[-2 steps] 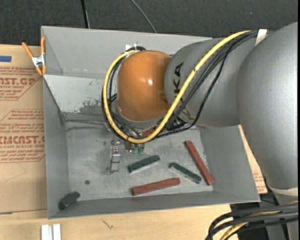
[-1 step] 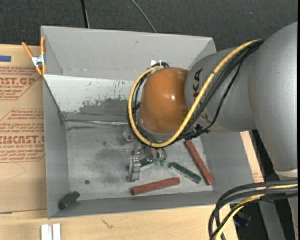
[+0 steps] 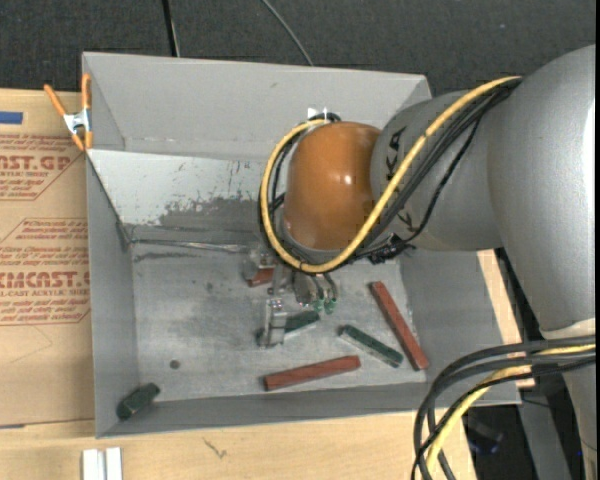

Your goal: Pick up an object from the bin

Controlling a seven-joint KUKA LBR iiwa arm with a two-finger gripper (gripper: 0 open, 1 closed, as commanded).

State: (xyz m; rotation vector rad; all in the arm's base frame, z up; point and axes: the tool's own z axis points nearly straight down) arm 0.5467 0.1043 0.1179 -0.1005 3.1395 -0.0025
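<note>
pincer (image 3: 280,320) pointing down, mid bin (image 3: 170,183) | width: cannot tell | arm (image 3: 520,158) from right | green block (image 3: 303,320) beside

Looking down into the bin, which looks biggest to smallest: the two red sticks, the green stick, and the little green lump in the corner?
1. Front red stick and right red stick: they look much alike in length, so I won't rank them.
2. Green stick.
3. Green lump.
</note>
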